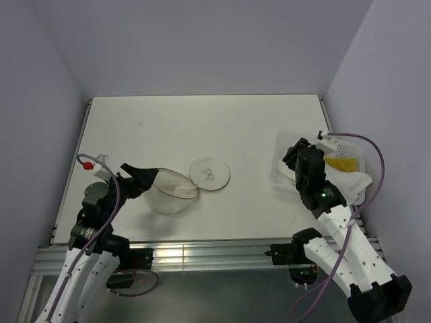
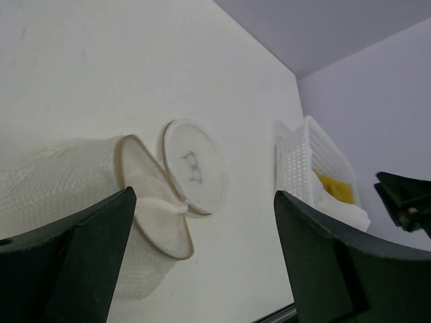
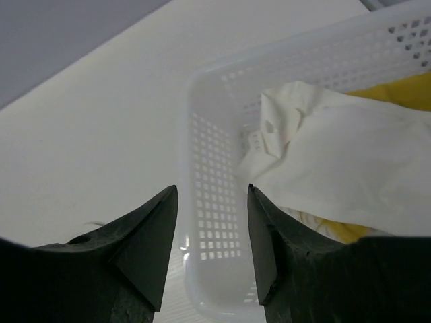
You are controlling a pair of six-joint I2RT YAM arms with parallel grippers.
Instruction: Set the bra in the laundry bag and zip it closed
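bra (image 1: 341, 165): mustard-yellow soft fabric, lying in the white perforated plastic basket (image 1: 277, 169) at the table's right side; partly covered by a crumpled white cloth (image 1: 355, 182)
right gripper (image 3: 211, 192): over the basket's left part, beside the bra and not touching it; jaws half apart, nothing between them
laundry bag (image 1: 172, 193): white round mesh with tan rim, lid open; left of centre, well apart from the bra
left gripper (image 2: 204, 195): just at the bag's left end; jaws wide, empty

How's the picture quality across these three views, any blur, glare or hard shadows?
Top view: soft even light, only a faint shadow by the white mesh laundry bag. Left wrist view: the black left fingers are sharp, the bag blurrier. Right wrist view: the black right fingers sharp; the white perforated plastic basket looks dim and slightly blurred.
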